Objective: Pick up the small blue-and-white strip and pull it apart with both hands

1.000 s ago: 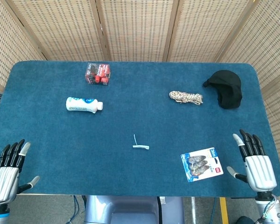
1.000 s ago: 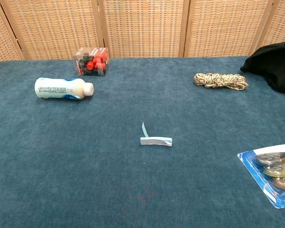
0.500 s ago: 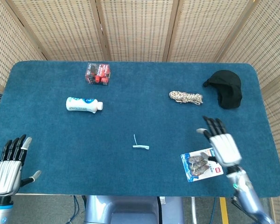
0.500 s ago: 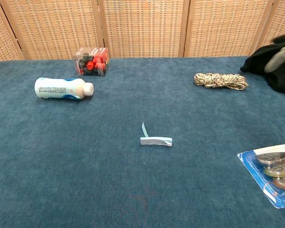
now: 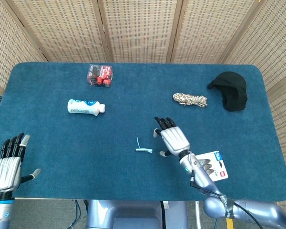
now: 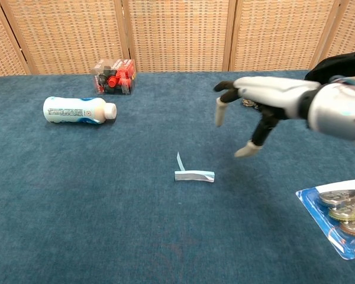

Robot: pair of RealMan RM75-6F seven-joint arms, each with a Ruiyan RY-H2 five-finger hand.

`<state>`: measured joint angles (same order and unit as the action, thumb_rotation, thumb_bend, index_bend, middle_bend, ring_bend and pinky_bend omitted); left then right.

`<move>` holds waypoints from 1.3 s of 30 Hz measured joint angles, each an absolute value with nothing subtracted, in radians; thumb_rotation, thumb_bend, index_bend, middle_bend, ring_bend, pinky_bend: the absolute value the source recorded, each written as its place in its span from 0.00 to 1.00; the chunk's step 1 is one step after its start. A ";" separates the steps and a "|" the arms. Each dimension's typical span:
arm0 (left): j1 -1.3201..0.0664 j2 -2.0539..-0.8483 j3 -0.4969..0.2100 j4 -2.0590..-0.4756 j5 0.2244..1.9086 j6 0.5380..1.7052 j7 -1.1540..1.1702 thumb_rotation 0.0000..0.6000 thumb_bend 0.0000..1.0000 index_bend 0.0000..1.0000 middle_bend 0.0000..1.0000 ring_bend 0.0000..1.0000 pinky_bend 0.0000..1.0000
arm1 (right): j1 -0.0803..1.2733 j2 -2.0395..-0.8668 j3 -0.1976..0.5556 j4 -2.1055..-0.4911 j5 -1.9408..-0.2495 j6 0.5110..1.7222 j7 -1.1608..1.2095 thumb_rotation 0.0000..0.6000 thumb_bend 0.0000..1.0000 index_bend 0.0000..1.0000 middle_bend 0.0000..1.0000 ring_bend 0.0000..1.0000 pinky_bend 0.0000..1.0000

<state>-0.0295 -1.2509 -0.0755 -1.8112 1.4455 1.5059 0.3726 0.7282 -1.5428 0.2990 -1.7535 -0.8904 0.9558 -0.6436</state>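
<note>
The small blue-and-white strip lies flat on the blue cloth near the table's middle, one thin end sticking up. My right hand hovers just right of it, above the cloth, fingers spread and holding nothing. My left hand stays at the near left corner of the table, fingers apart and empty; the chest view does not show it.
A white bottle and a red-and-black box lie at the back left. A coiled rope and a black cap sit at the back right. A blister pack lies near the front right.
My right hand has swept left from the table's right edge to a spot beside the strip. The left hand has barely shifted. The strip has not moved.
</note>
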 measured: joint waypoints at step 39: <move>-0.040 -1.248 -0.055 -1.815 1.442 1.524 0.373 1.00 0.00 0.00 0.00 0.00 0.00 | 0.874 -1.830 0.230 -1.488 -0.688 1.073 -0.714 1.00 0.36 0.47 0.00 0.00 0.00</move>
